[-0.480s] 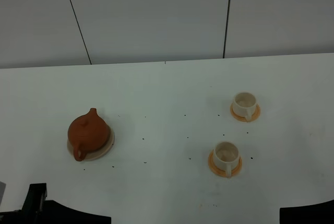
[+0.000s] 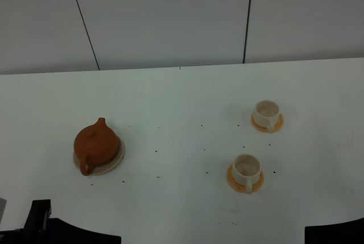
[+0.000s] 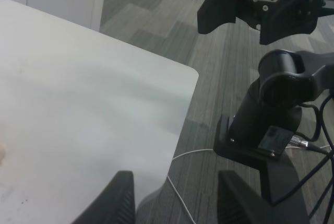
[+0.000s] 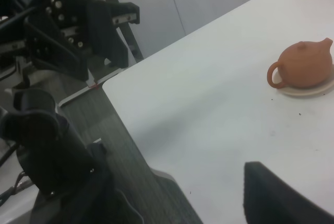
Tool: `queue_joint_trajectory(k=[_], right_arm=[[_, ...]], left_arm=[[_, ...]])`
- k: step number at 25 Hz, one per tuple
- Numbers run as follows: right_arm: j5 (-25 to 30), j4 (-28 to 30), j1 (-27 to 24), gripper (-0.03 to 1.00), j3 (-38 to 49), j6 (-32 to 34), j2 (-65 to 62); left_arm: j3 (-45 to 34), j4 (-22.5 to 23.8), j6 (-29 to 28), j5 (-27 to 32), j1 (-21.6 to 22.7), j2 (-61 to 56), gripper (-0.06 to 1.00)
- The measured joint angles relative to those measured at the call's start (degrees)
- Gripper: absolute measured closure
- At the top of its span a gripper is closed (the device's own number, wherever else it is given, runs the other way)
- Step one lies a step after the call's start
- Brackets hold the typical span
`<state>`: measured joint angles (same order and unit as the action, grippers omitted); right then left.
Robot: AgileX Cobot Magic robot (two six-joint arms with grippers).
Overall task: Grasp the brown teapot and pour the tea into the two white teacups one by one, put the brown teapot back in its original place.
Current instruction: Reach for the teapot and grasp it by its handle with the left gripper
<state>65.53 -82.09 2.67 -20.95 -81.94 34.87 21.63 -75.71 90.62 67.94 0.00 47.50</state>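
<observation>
Two white teacups [image 2: 266,112] [image 2: 246,165] stand upright on orange saucers [image 2: 278,125] at right, mouths up for pouring. Your brown teapot [image 2: 95,144] sits left on its beige coaster [image 2: 114,163], handle toward you, likely a left-arm grab. Your left gripper [image 3: 177,182] hangs spread, empty; right gripper [image 4: 274,190]: can't tell.

A wide bare lane runs up the middle of the bench [image 2: 182,90] from the near edge to the far edge, with the brown teapot [image 2: 95,144] on its beige coaster [image 2: 111,168] standing toward the left edge and open surface all round it. Toward the right edge the far teacup [image 2: 266,113] and near teacup [image 2: 246,167] stand apart on orange saucers [image 2: 232,179], a clear gap between them. Dark arm parts [image 2: 68,237] fill both near corners
</observation>
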Motion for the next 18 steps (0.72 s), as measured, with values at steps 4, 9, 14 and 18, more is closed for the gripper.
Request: queue_joint_trajectory(k=[4,9,14,18], right_arm=[[0.0,0.0,0.0,0.48,0.0,0.0,0.0],[0.0,0.0,0.0,0.49,0.0,0.0,0.0],[0.0,-0.04,0.0,0.49,0.0,0.0,0.0],[0.0,-0.04,0.0,0.49,0.0,0.0,0.0]], left_arm=[[0.0,0.0,0.0,0.0,0.0,0.0,0.51],[0.0,0.0,0.0,-0.05,0.0,0.0,0.51],[0.0,0.0,0.0,-0.43,0.0,0.0,0.51],[0.0,0.0,0.0,-0.54,0.0,0.0,0.51]])
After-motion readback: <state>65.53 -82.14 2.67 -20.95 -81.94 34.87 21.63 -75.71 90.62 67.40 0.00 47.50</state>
